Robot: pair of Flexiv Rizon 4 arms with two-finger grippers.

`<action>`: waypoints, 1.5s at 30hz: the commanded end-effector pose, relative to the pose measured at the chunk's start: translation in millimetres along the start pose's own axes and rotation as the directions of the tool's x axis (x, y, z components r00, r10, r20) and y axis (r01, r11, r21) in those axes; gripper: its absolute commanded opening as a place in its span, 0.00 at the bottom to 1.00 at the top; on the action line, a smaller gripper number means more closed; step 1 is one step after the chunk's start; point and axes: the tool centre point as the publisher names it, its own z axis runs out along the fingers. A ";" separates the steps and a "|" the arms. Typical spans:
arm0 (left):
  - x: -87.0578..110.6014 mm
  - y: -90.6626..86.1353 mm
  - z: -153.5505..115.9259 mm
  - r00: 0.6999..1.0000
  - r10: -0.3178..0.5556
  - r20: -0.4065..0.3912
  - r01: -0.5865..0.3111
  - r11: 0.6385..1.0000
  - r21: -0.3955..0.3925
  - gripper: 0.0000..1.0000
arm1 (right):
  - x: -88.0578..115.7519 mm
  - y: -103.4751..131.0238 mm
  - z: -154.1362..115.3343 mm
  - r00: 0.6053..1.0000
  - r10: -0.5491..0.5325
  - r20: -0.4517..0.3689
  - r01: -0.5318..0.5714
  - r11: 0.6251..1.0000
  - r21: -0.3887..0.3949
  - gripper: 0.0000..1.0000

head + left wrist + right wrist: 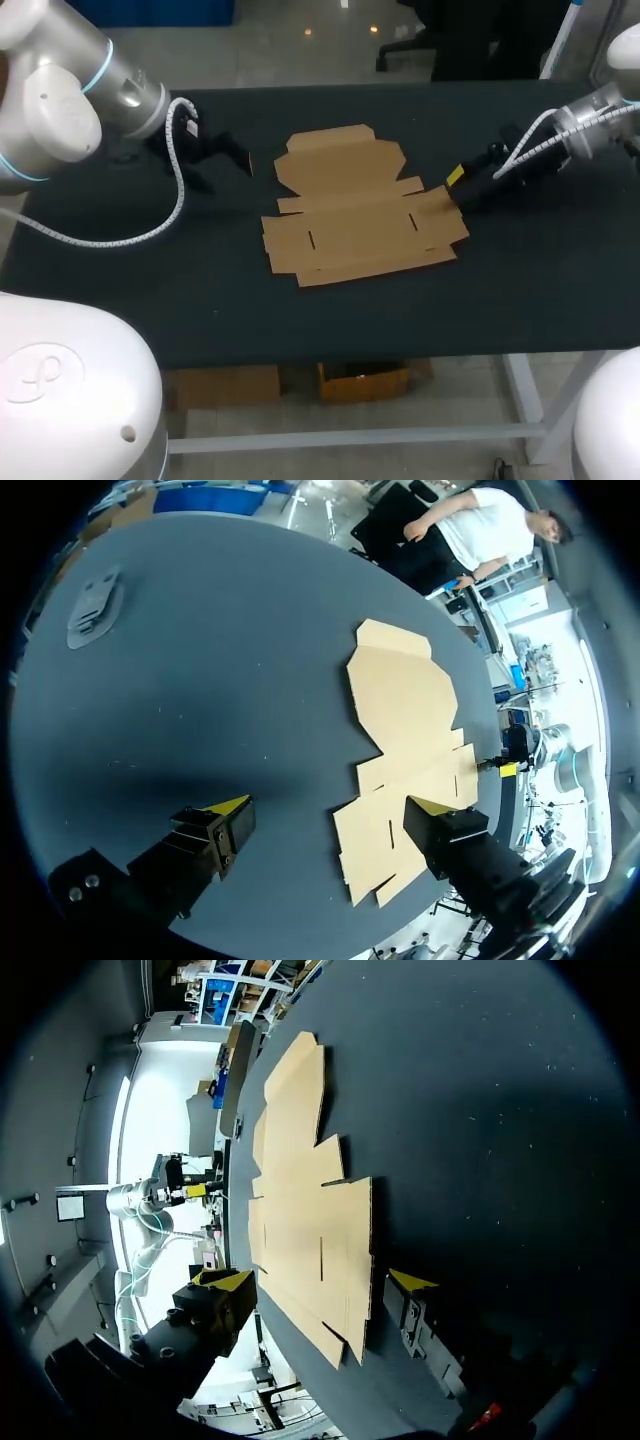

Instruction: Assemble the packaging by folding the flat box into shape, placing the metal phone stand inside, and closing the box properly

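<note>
Folding looks unstarted: flat box [355, 205] lies mid-frame, right gripper [458, 187] open at its right edge, left gripper [223, 163] open centre-left; next, raise a flap.

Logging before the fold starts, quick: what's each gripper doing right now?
Left gripper: open, holding nothing.
Right gripper: open, holding nothing, by the flat box.

Non-task items: cardboard boxes on the floor, a small grey metal plate, and the table [300, 320]. Dark matte top, flat, spans nearly the full width of the head view. The front edge is straight, with a white metal frame [520, 390] under it: one leg at the right and a crossbar [350, 437] running low along the front. The right wrist view shows the same top [480, 1110] with fine pale specks [497, 1115] scattered on it. In the left wrist view the table [200, 680] has a soft shadow patch.
</note>
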 end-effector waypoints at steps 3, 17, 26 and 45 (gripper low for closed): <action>1.4 0.1 0.5 1.000 -0.005 0.010 0.005 1.000 0.004 1.00 | -10.7 15.5 3.0 1.000 0.008 -0.023 -0.005 0.989 0.146 0.59; 3.7 -0.8 1.3 1.000 -0.009 0.017 0.009 1.000 0.007 1.00 | -21.2 27.3 8.6 0.999 0.036 -0.020 -0.031 0.979 0.201 0.49; 4.6 -0.9 1.8 1.000 -0.014 0.022 0.014 1.000 0.007 1.00 | -23.8 33.4 17.2 0.999 0.044 -0.024 -0.037 0.970 0.241 0.48; 5.7 -0.7 1.6 1.000 -0.017 0.026 0.017 1.000 0.010 1.00 | -21.7 40.4 36.7 0.999 0.025 -0.045 -0.010 0.955 0.297 0.37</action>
